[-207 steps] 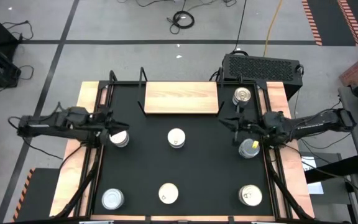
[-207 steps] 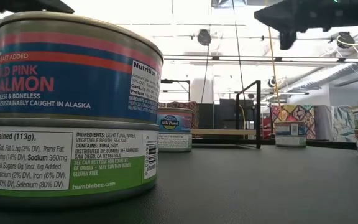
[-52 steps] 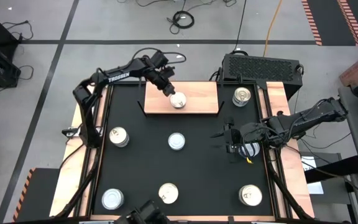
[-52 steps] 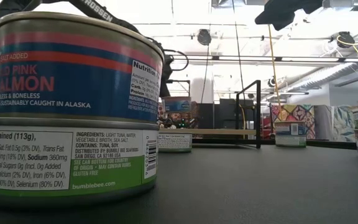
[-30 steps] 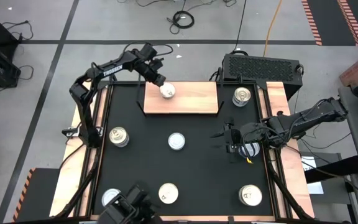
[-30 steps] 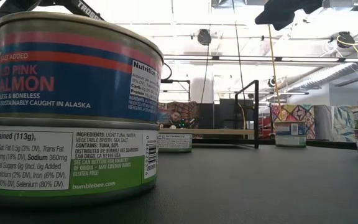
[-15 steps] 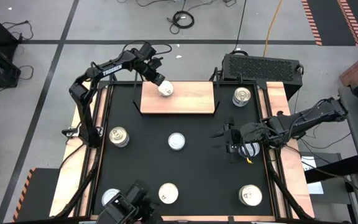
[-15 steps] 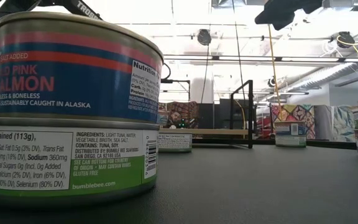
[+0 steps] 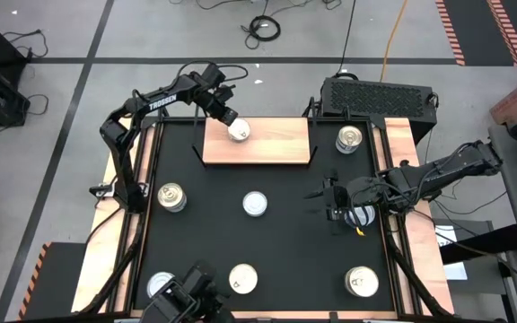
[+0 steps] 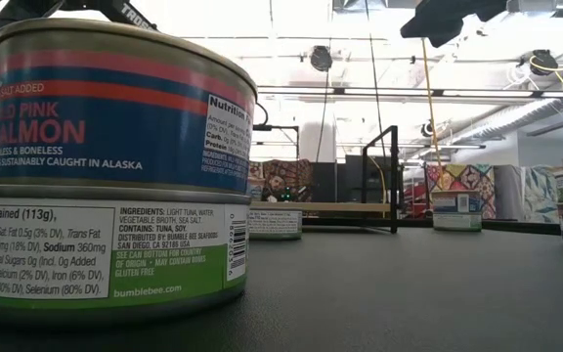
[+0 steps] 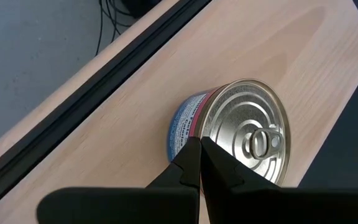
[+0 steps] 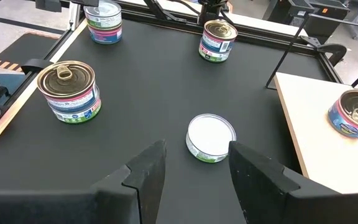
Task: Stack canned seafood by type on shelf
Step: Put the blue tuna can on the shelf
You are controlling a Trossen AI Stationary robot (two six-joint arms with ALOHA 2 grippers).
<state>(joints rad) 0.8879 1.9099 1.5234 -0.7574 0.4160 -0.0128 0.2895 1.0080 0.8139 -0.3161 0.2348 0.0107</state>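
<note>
Lying on the shelf [image 9: 272,144] near its 10 o'clock corner, a pink-and-blue tin [image 9: 238,129] is touched by the left gripper [image 9: 230,119], whose fingers [image 11: 194,163] are pressed together against the tin's side, gripping nothing. At 3 o'clock of the table, the right gripper [image 9: 328,202] is held spread wide and empty above the tabletop.
</note>
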